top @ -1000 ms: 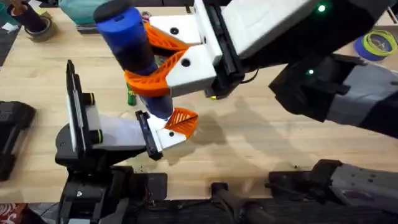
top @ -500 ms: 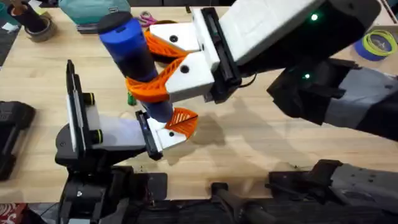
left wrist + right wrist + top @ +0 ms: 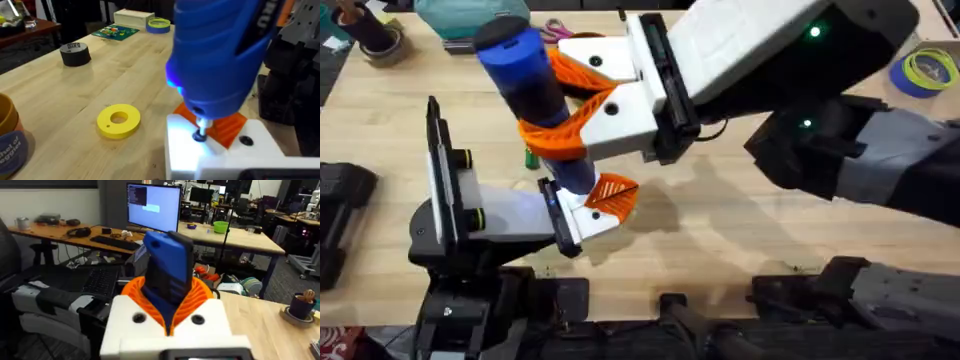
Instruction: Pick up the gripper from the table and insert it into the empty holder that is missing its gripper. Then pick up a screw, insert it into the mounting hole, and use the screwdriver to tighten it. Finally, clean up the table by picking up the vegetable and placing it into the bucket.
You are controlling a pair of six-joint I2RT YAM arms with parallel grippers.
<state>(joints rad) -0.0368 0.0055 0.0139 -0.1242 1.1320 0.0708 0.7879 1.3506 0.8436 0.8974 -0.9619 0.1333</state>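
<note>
My right gripper (image 3: 558, 118) is shut on the blue screwdriver (image 3: 535, 95), holding it nearly upright between the orange pads (image 3: 200, 297). The screwdriver (image 3: 220, 55) points down, its metal tip resting on a screw (image 3: 200, 135) in the white holder (image 3: 220, 155). That holder (image 3: 582, 222) sits at my left gripper (image 3: 590, 205) and carries the orange ribbed gripper (image 3: 615, 193), also seen behind the tip (image 3: 227, 126). A bit of the green vegetable (image 3: 531, 157) peeks out behind the screwdriver. The orange bucket (image 3: 6, 137) with its blue band stands close by in the left wrist view.
A yellow ring (image 3: 118, 120) lies on the wood near the holder. Farther off are a black tape roll (image 3: 75, 53), a blue tape roll (image 3: 925, 70), a green circuit board (image 3: 115, 31) and a teal bag (image 3: 470, 15). The right arm looms large over the table's right half.
The right arm and the screwdriver's top have drifted slightly left. The tip stays on the holder, and the left arm has not moved.
</note>
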